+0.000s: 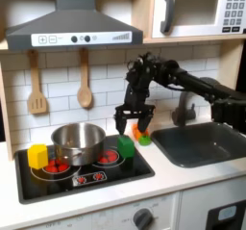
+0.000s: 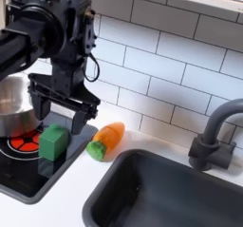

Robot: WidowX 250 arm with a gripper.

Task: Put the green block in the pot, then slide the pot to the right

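Green block [image 2: 52, 141] is sitting on the black stovetop's [image 1: 115, 176] corner, just beside the shiny steel pot [image 1: 79, 138], with the carrot toy [image 2: 105, 140] lying near it on the desk [image 1: 183, 181]. The gripper [image 2: 64, 120] is hovering right above the block, fingers [image 2: 83, 122] spread and pinching nothing. That cube is looking light, rigid and smooth-sided, so a squeeze across two opposite flat faces should be holding it. A yellow block [image 1: 36, 157] is resting beside the pot too.
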